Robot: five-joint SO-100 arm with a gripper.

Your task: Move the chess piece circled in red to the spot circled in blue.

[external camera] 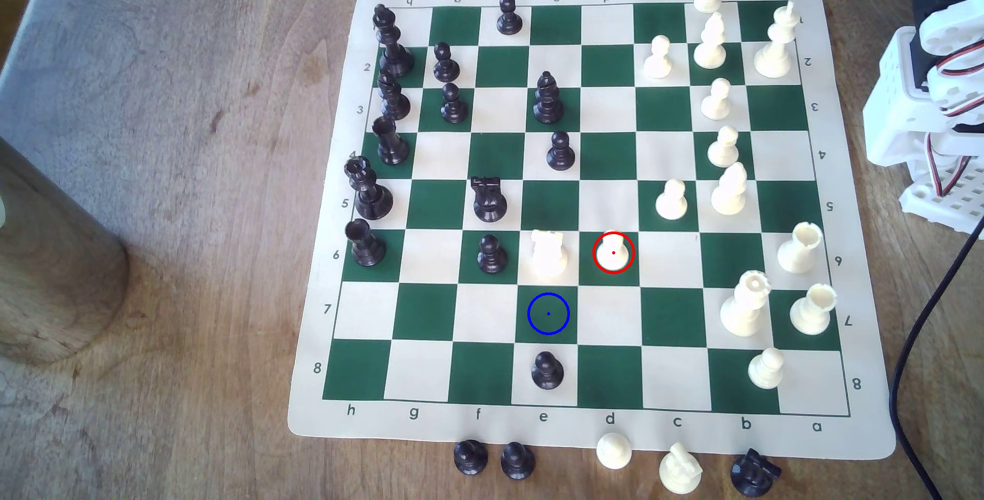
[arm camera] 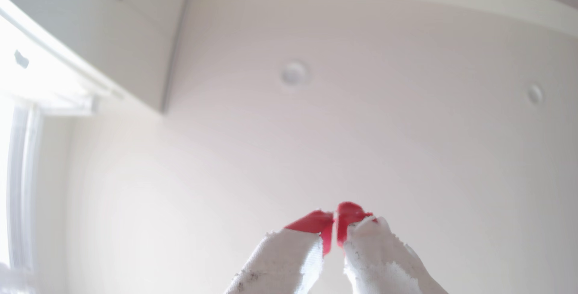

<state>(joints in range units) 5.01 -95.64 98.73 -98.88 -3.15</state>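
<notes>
Off-board pieces: along the near edge of the mat (external camera: 319, 425), two black pawns, a cream pawn, a toppled cream piece and a toppled black knight are laid on the wooden table (external camera: 186, 212).
Blue-ringed square (external camera: 548, 314): a dark green square on row 7, file e, is seen bare, one row nearer than the pawn and one file toward the exterior view's left.
Near neighbour: a black pawn (external camera: 547, 370) is stood on the square just in front of the target.
Ringed pawn (external camera: 613, 253): the cream pawn is stood upright on row 6, file d, untouched, with a cream knight (external camera: 548, 253) just beside it on the exterior view's left.
Step in hand: the approach is judged not yet begun; nothing is held.
Next move: the arm must be swung out over the board, the claw opened and lowered around the pawn's head without the knight being brushed; a short diagonal carry is then called for.
Arm (external camera: 937, 79): it is folded back at the exterior view's right edge, well apart from the pawn.
Gripper (arm camera: 335, 219): it is pointed up at the ceiling in the wrist view, its red-tipped fingers (arm camera: 312, 222) pressed together on nothing.
</notes>
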